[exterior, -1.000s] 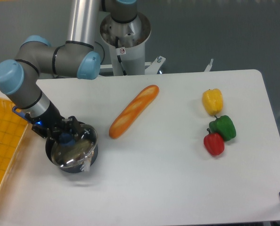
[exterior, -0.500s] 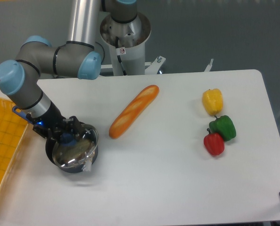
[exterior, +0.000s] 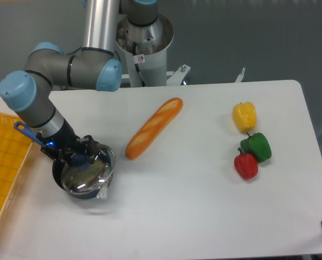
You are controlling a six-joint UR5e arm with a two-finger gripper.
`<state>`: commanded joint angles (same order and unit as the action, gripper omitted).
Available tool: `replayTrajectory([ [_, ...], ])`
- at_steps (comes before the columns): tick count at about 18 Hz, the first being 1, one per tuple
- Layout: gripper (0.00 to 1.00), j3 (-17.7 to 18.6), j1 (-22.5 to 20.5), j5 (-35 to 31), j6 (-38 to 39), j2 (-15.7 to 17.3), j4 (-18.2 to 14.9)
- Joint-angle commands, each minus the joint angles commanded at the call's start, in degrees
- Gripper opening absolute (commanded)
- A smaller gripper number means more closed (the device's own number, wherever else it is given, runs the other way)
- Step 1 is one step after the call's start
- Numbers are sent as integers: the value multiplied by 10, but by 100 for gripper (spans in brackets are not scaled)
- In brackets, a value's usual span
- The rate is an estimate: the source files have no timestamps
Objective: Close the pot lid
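Glass over black: the pot lid point(exterior: 88, 174) sits on top of the pot point(exterior: 69, 188) at the left side of the white table point(exterior: 193, 206), its metal rim roughly matching the pot's mouth, though the lid looks slightly tilted, right edge raised. Reflections on the glass hide whatever the pot contains. The blue handle point(exterior: 26, 132) of the pot sticks out up-left, toward the yellow mesh basket point(exterior: 4, 173) at the table's left edge; a small reddish item shows at the basket's far left border, too cut off to identify. Gripper point(exterior: 79, 158) is down over the lid's centre, fingers closed in around the dark knob, which is mostly covered by them; pinching the lid by that knob. Elsewhere on the table: a baguette point(exterior: 153, 128) lying diagonally near the middle, and to the right a yellow pepper point(exterior: 244, 116), a green pepper point(exterior: 256, 146) and a red pepper point(exterior: 246, 164), the green and red touching.
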<state>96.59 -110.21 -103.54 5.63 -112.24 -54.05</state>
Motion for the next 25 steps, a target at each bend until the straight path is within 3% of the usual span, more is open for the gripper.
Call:
replayTrajectory([
  [25, 59, -7, -22, 56, -5, 14, -19],
])
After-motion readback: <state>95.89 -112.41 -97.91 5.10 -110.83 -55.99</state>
